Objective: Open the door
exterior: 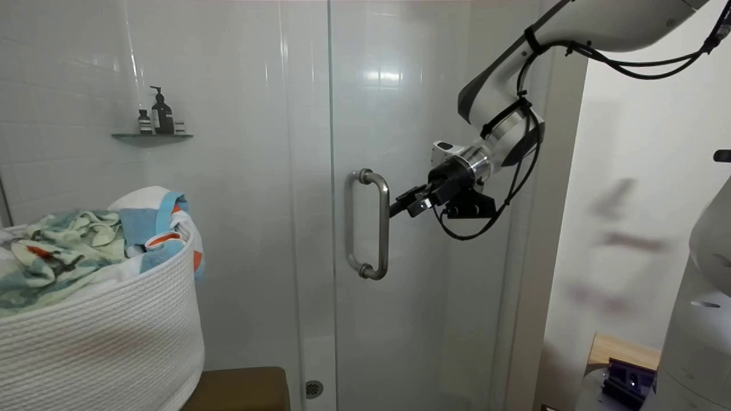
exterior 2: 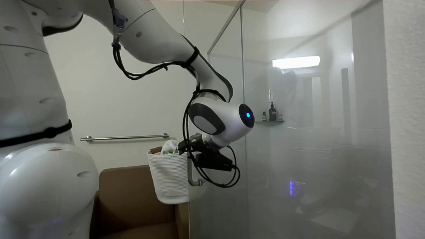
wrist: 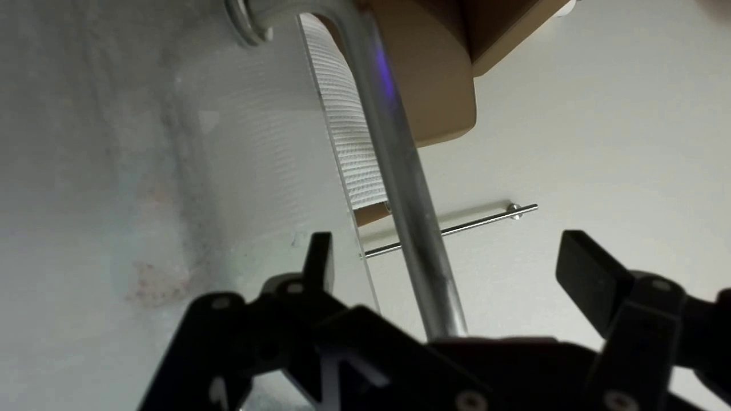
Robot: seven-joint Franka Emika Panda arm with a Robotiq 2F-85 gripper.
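The door is a tall clear glass panel, seen in both exterior views. Its silver bar handle stands upright near the free edge. My gripper reaches the upper half of that handle from the hinge-side area of the glass. In the wrist view the gripper is open, and the handle bar runs between its two spread fingers, with space on both sides. The bar's lower stretch disappears behind the dark gripper body. In an exterior view the wrist partly covers the handle. Whether the door stands ajar, I cannot tell.
A white woven basket of towels stands by a brown chair. Behind it, a metal towel bar is fixed to the wall. Bottles sit on a corner shelf beyond the glass. Black cables loop around the wrist.
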